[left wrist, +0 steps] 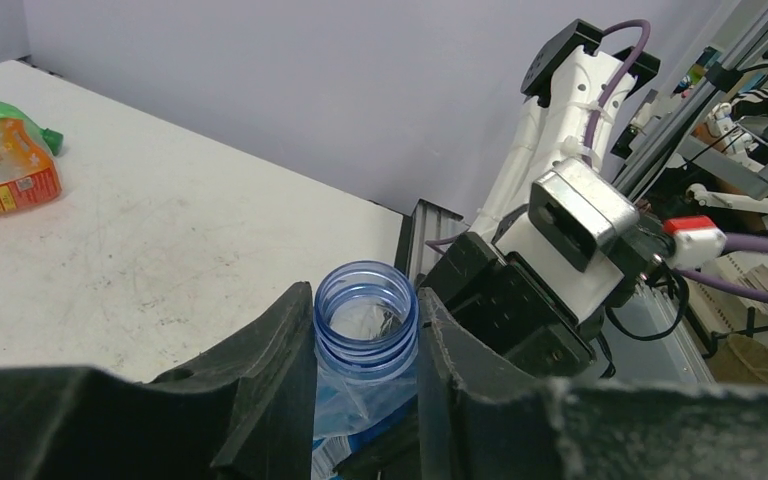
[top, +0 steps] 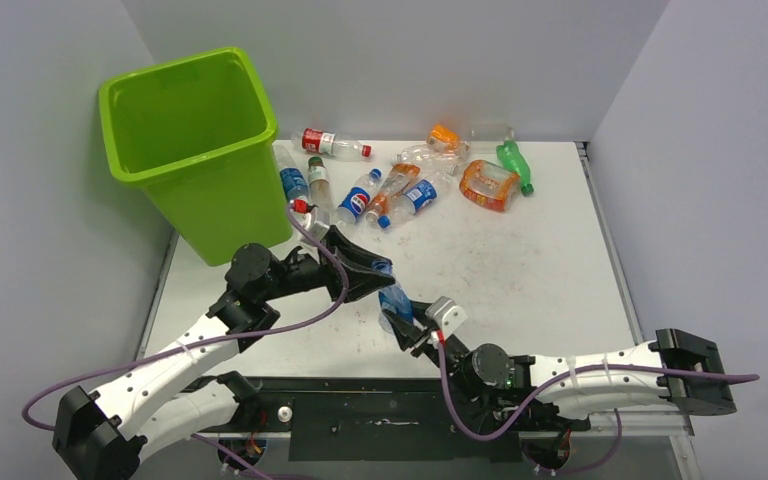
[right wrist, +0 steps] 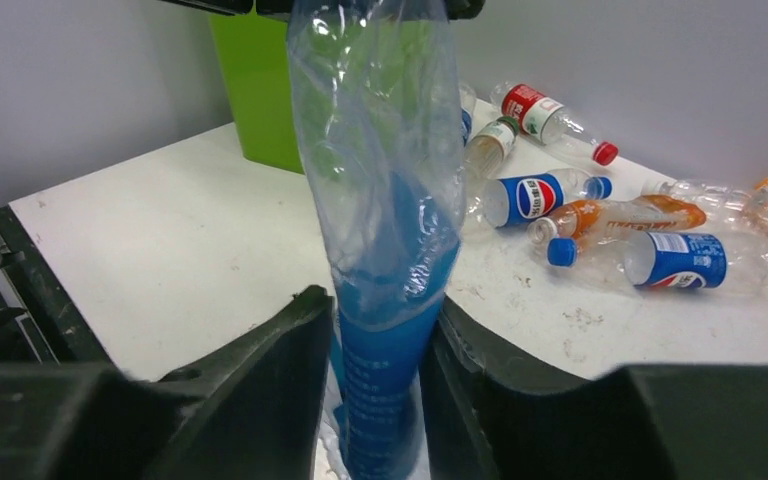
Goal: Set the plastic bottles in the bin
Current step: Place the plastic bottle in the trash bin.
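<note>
One crumpled, capless clear bottle (top: 394, 298): left claw (left wrist: 365, 335) clamps its neck, right claw (right wrist: 380, 340) its blue label.

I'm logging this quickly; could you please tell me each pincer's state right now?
Left pincer: closed on the neck of the crushed bottle.
Right pincer: closed on the same bottle's blue lower part.

Scuffed white table (top: 520, 270), plain grey walls (top: 410, 60)
</note>
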`<act>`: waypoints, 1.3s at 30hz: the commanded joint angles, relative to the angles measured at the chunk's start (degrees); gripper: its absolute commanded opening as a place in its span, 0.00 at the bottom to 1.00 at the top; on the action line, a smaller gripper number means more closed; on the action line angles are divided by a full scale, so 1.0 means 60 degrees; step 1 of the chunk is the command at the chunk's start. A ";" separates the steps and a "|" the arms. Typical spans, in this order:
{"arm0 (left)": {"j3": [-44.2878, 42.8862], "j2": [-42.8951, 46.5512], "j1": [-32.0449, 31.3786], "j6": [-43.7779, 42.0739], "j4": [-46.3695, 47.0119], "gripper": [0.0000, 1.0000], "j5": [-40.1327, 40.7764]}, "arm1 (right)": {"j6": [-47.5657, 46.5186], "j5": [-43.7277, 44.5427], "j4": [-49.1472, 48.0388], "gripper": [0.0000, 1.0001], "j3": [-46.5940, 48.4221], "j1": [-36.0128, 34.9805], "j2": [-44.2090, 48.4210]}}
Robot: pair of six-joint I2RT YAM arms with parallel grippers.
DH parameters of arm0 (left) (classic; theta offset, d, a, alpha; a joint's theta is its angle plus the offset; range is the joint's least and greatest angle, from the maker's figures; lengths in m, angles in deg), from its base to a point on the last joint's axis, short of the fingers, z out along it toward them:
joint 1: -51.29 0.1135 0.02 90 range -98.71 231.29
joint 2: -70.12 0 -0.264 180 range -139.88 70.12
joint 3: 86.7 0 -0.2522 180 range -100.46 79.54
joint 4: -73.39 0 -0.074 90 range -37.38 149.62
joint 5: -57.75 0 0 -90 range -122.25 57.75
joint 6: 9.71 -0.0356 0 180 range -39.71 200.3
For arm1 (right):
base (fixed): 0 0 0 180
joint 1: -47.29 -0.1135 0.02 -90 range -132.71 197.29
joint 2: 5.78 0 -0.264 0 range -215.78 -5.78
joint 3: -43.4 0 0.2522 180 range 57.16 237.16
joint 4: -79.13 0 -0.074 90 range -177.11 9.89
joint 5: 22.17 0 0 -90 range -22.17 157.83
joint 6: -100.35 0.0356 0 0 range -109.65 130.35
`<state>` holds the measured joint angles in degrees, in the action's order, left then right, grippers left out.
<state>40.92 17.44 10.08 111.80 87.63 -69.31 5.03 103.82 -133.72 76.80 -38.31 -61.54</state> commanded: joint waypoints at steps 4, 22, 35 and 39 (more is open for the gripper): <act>-0.0704 0.0305 -0.0084 -0.0473 -0.0304 0.00 0.1125 | 0.0880 -0.0891 0.2467 0.90 0.1335 -0.0177 0.0447; -0.9756 -0.2097 0.0928 -0.8371 -0.2585 0.00 1.2925 | 0.2164 -0.0280 0.4451 0.90 0.1851 -0.0364 0.3142; -1.1280 -0.5588 0.4948 -0.7960 -0.2867 0.00 1.4698 | 0.2505 0.0228 0.5266 0.90 0.2036 -0.0337 0.2716; -1.0644 -0.5811 0.4922 -0.8164 -0.2845 0.32 1.5134 | 0.2309 0.1305 0.5353 0.90 0.2008 -0.0326 0.2900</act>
<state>-23.62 -19.37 39.70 65.03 67.55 16.17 19.63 104.67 -101.52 87.13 -40.24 -45.43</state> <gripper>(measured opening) 0.345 0.897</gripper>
